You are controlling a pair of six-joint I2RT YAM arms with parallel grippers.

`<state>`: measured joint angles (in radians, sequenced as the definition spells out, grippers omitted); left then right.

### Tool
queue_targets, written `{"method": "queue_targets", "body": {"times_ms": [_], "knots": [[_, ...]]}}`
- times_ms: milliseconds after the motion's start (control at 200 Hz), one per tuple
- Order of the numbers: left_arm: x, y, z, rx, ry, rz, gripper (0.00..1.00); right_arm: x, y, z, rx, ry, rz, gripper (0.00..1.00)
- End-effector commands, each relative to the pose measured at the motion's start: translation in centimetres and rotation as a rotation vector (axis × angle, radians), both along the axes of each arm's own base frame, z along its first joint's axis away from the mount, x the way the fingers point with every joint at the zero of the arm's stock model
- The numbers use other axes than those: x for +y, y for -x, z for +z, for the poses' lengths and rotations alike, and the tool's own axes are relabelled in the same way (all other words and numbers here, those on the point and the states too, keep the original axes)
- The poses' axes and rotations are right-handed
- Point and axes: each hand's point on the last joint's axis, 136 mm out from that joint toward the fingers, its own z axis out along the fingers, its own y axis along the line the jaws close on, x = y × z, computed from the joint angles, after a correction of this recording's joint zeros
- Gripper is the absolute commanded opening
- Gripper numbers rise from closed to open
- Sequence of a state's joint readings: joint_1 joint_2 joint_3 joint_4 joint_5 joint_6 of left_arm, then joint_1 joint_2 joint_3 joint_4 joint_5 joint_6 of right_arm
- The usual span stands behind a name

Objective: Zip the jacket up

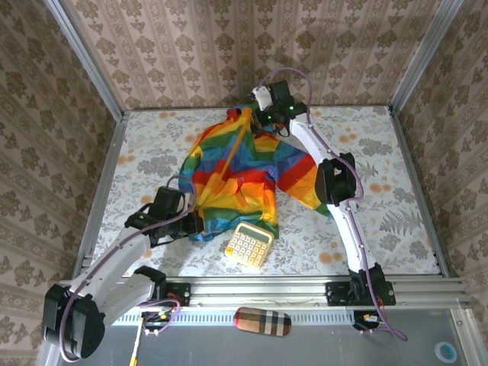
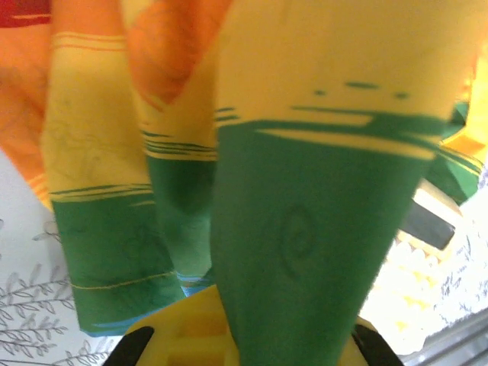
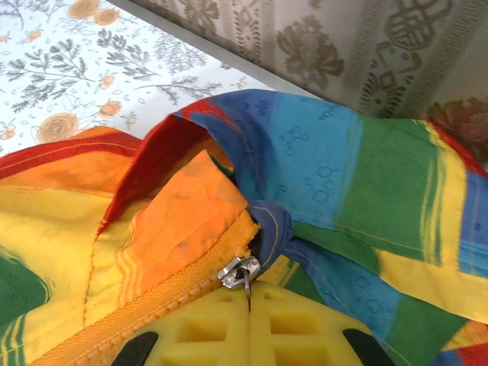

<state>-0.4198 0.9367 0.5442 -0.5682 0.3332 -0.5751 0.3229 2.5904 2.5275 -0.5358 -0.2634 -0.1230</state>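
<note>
Two sets of jaws hold the jacket (image 1: 236, 179), which lies spread across the middle of the surface (image 1: 381, 152), collar toward the top of the frame. The left jaws, at lower left, appear clamped on its green hem fabric. The right jaws, at top centre, are pinched shut on the zipper pull (image 3: 239, 272) by the collar. Thin, light and limp, the cloth would likely bunch unless pulled taut, so that small metal pull looks the surest hold.
</note>
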Motion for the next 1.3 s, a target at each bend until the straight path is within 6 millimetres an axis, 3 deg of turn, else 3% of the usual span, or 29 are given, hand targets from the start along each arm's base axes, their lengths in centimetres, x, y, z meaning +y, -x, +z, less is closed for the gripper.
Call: {"method": "queue_targets", "body": {"times_ms": [0,240,515,670,905,950,995,1045,1115,1295], "knots": [[0.5,0.2,0.0,0.060,-0.011,0.000,0.00,-3.6,-2.8,0.5,-0.048,-0.005,-0.124,0.00],[0.8,-2.4,-0.4,0.085,-0.006,0.013,0.00,-6.4,-4.6,1.0,-0.078,-0.033,-0.187,0.00],[1.6,-6.3,-0.6,0.078,0.030,0.053,0.00,-8.1,-4.8,0.7,-0.075,0.003,-0.209,0.00],[2.7,-7.4,-0.8,0.090,0.021,0.070,0.00,-8.7,-4.5,0.3,-0.053,0.020,-0.219,0.00],[4.3,-8.2,0.3,0.059,0.019,0.083,0.00,-9.4,-3.9,2.4,-0.077,0.049,-0.234,0.05],[4.6,-8.3,0.5,0.057,0.021,0.083,0.16,-9.0,-3.6,3.1,-0.078,0.037,-0.217,0.11],[4.9,-8.5,1.0,0.048,0.018,0.086,0.37,-8.5,-3.3,3.8,-0.078,0.016,-0.190,0.21],[5.3,-8.8,1.6,0.027,0.010,0.090,0.48,-8.1,-2.4,3.9,-0.050,0.008,-0.169,0.28],[5.9,-9.3,2.8,-0.018,-0.002,0.096,0.53,-7.8,-1.5,4.4,-0.047,0.012,-0.159,0.31],[8.0,-10.7,6.3,-0.131,-0.011,0.126,0.56,-8.0,0.3,6.1,-0.088,0.019,-0.165,0.33]]}}
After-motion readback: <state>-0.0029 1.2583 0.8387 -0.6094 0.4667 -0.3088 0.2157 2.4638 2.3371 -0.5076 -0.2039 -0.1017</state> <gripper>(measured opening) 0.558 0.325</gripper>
